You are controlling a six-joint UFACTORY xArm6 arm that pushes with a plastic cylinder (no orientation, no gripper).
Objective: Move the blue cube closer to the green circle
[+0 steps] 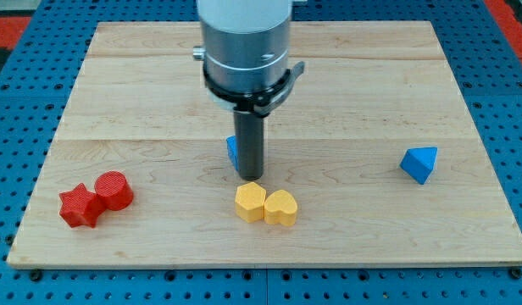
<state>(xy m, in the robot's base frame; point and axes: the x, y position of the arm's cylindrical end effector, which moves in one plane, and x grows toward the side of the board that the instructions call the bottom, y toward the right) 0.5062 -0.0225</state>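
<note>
- My tip [252,178]: lower end of the dark rod, down on the wooden board [397,76], near-centre, just far of the yellow pair.
- No pincer on this rig, just a bare rod, so nothing is grasped or released; it only pushes.
- blue cube [232,151]: mostly hidden behind the rod, only a blue sliver shows at the rod's left edge. Looks touching or just beside the rod; shape can't be confirmed from that sliver, taken as the cube by judgement.
- Green circle: not visible anywhere in the view. Either hidden behind the arm body [246,51] or off the board; cannot tell.
- Other blocks: blue triangular block [419,163] well apart on the right; yellow hexagon-like block [251,202] and yellow heart [280,207] touching each other, just near of my tip; red star [79,206] and red cylinder [114,190] touching, near-left.
- Progress, as a judgement: contact with the cube seems made or nearly so, so the approach part looks done. The closing of the gap to the target can't be scored, since the target isn't seen.
- Left to do: the push itself toward wherever the green circle lies.
- Risk: the yellow pair sits right beside my tip and could get knocked if the push heads near.
</note>
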